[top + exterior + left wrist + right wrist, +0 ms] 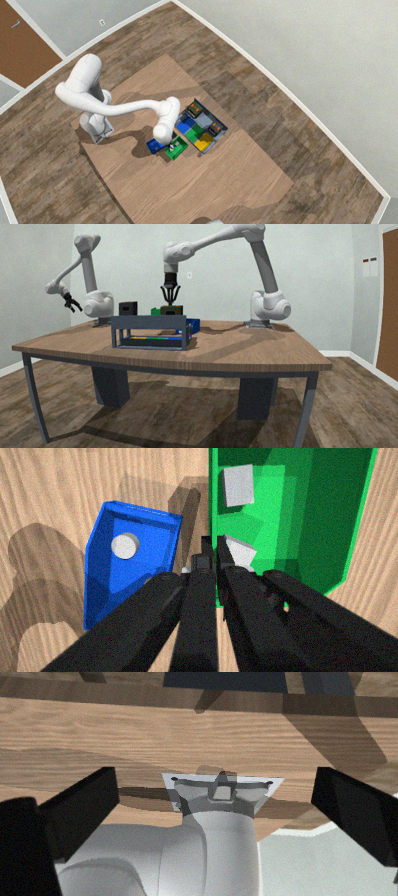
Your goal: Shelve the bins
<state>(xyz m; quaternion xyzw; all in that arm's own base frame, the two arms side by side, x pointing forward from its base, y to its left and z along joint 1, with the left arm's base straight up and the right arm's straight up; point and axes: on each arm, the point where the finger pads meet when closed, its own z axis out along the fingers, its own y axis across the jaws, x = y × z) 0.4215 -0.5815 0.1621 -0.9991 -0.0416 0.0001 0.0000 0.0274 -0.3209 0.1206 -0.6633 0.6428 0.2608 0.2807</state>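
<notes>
The left gripper (170,303) (215,545) is shut on the near side wall of the green bin (178,152) (155,312) (330,513), which hangs above the table with light grey blocks (238,485) inside. The blue bin (153,149) (195,325) (145,540) stands on the table beside and below it, holding a round white part (125,545); its near end is hidden by the fingers. The shelf (149,322) shows a blue mark (186,124), a green mark (194,134) and a yellow mark (204,142), all uncovered. No yellow bin is seen. The right gripper (78,310) (215,784) is open and empty, far from the bins.
A dark green box (194,109) (171,309) and a dark grey box (215,128) (128,308) stand on top of the shelf at its back. The left arm (124,108) reaches over the table to the bins. The right arm's base (225,817) shows below the right gripper.
</notes>
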